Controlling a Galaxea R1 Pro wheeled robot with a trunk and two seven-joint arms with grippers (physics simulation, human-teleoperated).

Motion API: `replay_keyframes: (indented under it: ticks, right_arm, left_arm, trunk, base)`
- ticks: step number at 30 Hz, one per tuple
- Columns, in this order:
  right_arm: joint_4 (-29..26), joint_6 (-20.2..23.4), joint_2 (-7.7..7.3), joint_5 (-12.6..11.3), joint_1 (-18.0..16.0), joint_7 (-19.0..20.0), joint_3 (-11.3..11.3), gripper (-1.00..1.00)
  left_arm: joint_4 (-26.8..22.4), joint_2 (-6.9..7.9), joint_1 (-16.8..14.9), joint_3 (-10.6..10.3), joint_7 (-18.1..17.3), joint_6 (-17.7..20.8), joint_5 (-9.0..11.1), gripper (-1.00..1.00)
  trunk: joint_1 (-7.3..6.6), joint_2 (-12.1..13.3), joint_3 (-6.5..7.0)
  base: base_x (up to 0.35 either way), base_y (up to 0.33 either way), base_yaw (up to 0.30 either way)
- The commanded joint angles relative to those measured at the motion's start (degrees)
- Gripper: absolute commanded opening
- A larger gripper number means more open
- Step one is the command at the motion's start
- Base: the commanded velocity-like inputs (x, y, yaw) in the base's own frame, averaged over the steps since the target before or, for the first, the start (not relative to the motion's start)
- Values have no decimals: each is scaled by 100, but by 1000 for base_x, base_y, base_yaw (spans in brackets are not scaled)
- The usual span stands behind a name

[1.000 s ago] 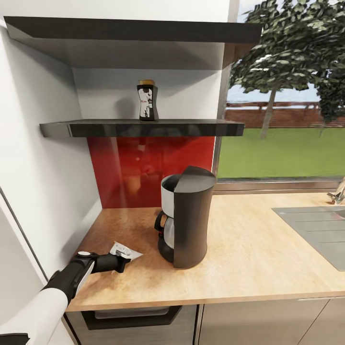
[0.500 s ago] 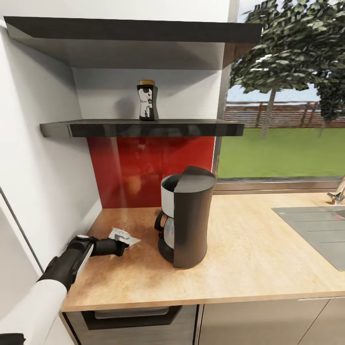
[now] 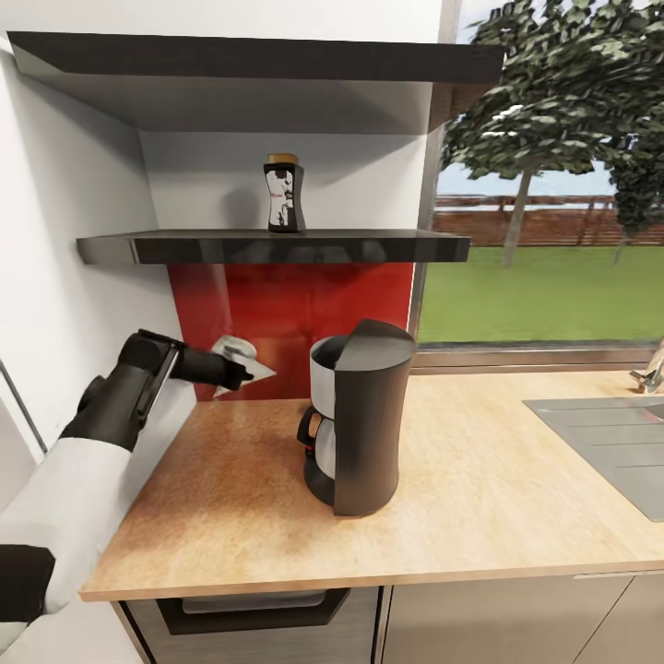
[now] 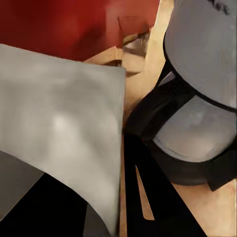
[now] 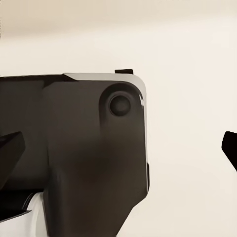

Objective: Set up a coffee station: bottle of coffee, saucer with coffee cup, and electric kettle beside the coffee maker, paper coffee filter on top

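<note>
Pale grey paper coffee filter (image 3: pixel 242 361) sits pinched in your left claw (image 3: pixel 238 374), lifted clear of the surface (image 3: pixel 480 498) and held to the left of the coffee maker (image 3: pixel 360 430), roughly level with its top, in front of the red backsplash (image 3: pixel 295 323). In the left wrist view the filter (image 4: pixel 64 128) fans out wide across the claw, with the coffee maker's glass carafe (image 4: pixel 195 128) just beyond its edge.

Right claw: the right wrist view gives a dark housing against a blank pale background; you cannot tell from it whether that claw is open or closed.

Labels: the bottle of coffee (image 3: pixel 284 193) stands upright on the kitchen shelf (image 3: pixel 277 247) above and left of the coffee maker. Dark body, tan lid, white-and-red label; the print is too small to read.

Surface: light wood-grain top, coffee maker standing on it near the back left corner. A grey sink drainboard (image 3: pixel 604 443) is set into it well to the right of the coffee maker. White wall left of the coffee maker; window (image 3: pixel 544 184) to its right, showing lawn, a tree and a fence.
</note>
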Motion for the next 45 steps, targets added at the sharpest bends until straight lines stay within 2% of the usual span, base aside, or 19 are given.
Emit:
replay_keyframes:
  ticks: [1,4,5,9,13,15,19,24,27,30,38,41,42,45]
  right_arm:
    - [6,-21,2,2,0,2,-30,100]
    - [6,-21,2,1,0,7,-30,100]
    - [6,-25,2,-1,-1,10,-30,100]
    - [6,-22,2,2,-2,12,-30,100]
    - [-2,-22,9,0,-2,19,-32,100]
    - [-8,-21,10,-3,-2,20,-36,100]
    - [-32,-33,30,-1,-12,19,-35,100]
    - [-30,-39,76,-5,-19,13,-30,100]
    - [-29,-39,80,-6,-19,12,-30,100]
    - [-29,-40,80,-6,-19,12,-30,100]
    - [-21,-39,81,-2,-19,12,-30,100]
    - [-21,-39,81,2,-19,12,-30,100]
    - [-21,-39,81,3,-19,12,-30,100]
    - [-21,-39,74,3,-19,12,-32,100]
  left_arm:
    - [65,3,-225,-208,-154,101,-98,-100]
    - [324,-5,-641,-614,-291,199,-112,-100]
    - [523,-14,-892,-809,-366,233,-115,-100]
    - [913,-45,-1420,-1092,-596,256,-117,-100]
    - [1384,-40,-1890,-1720,-1068,256,-117,-100]
    - [1590,-45,-2040,-1865,-1205,247,-119,-100]
    - [1717,-176,-2168,-1899,-1329,179,-216,-100]
    - [1555,-12,-2068,-1824,-1188,193,-355,-100]
    - [1460,82,-2138,-1817,-1089,201,-441,-100]
    - [1364,73,-2235,-1820,-989,213,-519,-100]
    - [1308,-23,-2494,-1896,-994,263,-711,-100]
    - [1310,-36,-2591,-1990,-996,272,-732,-100]
    - [1326,-44,-2924,-2241,-996,275,-731,-100]
    - [1447,-72,-2931,-2531,-998,280,-728,-100]
  trunk:
    - [2,-4,-4]
    - [2,-4,-4]
    - [2,-4,-4]
    - [2,-4,-4]
    - [2,-4,-4]
    - [2,-4,-4]
    - [2,-4,-3]
    - [2,-4,-3]
    - [2,-4,-3]
    - [2,-4,-3]
    - [2,-4,-3]
    - [2,-4,-3]
    - [2,-4,-3]
    - [2,-4,-3]
  base:
    - [0,0,0]
    - [0,0,0]
    - [0,0,0]
    - [0,0,0]
    - [0,0,0]
    - [0,0,0]
    - [0,0,0]
    - [0,0,0]
    - [0,0,0]
    - [0,0,0]
    - [0,0,0]
    - [0,0,0]
    - [0,0,0]
    - [0,0,0]
